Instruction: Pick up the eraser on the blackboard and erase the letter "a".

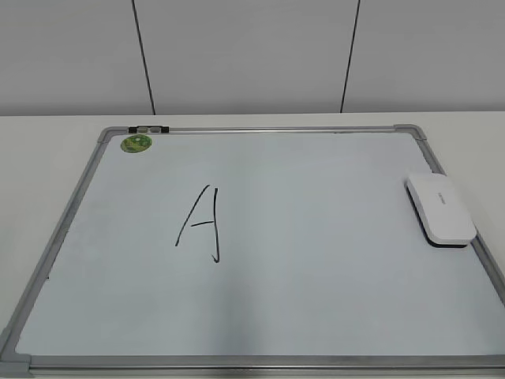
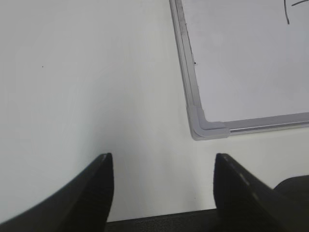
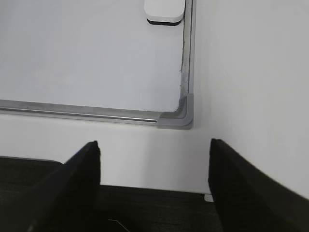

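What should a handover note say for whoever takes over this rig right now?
Left gripper: open, empty, over bare table off the blackboard's near-left corner.
Right gripper: open, empty, off the near-right corner.
Eraser: lying flat at the board's right edge, pad down, untouched.
Writing: only one letter shows, a tall capital "A" left of centre. No small "a" is visible on the board, so the capital "A" is the letter to erase.
Left to do: pick up the eraser and erase the "A".
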Available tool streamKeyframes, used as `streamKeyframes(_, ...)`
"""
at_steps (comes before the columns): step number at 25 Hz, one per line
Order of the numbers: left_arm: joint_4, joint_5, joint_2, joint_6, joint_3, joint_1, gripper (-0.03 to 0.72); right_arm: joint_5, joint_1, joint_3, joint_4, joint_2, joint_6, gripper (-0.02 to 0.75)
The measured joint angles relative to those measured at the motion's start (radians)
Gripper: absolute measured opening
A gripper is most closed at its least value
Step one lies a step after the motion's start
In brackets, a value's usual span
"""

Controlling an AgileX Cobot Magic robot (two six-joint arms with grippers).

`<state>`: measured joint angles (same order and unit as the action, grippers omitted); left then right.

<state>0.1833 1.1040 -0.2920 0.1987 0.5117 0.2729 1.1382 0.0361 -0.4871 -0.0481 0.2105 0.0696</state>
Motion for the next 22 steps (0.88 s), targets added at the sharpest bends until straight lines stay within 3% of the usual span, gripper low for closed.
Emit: streamKeyframes(22,-0.002,-0.002,0.0,-0.018,0.0,0.0,0.473,-0.002,0.006,0.0,0.0,-0.008,0.006,0.519)
